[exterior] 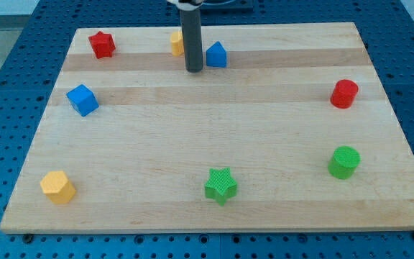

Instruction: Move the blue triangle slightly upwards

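The blue triangle (216, 55) sits near the board's top edge, about midway along it. My tip (193, 70) rests on the board just left of it and slightly lower, close to its lower-left corner; I cannot tell whether it touches. The dark rod rises from the tip to the view's top and hides part of a yellow block (176, 43) that lies just left of the rod.
A red star (101, 44) is at the top left, a blue cube (83, 99) at the left, a yellow hexagon block (57, 187) at the bottom left. A green star (221, 185) is at the bottom centre, a green cylinder (344, 161) and a red cylinder (344, 93) at the right.
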Available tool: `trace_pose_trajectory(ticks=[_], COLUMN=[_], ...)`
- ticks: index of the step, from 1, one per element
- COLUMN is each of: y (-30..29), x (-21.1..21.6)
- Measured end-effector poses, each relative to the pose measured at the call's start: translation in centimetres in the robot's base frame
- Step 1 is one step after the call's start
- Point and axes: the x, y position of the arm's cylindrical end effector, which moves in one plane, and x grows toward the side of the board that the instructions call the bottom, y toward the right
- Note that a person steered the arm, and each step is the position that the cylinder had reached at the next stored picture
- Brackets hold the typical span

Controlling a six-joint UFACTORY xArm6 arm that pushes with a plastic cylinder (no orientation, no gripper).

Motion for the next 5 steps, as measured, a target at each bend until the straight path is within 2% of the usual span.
trace_pose_trajectory(ticks=[1,2,3,5], y=[0.7,2.8,3.9,3.7], x=[0.2,-4.0,-5.9,-6.1])
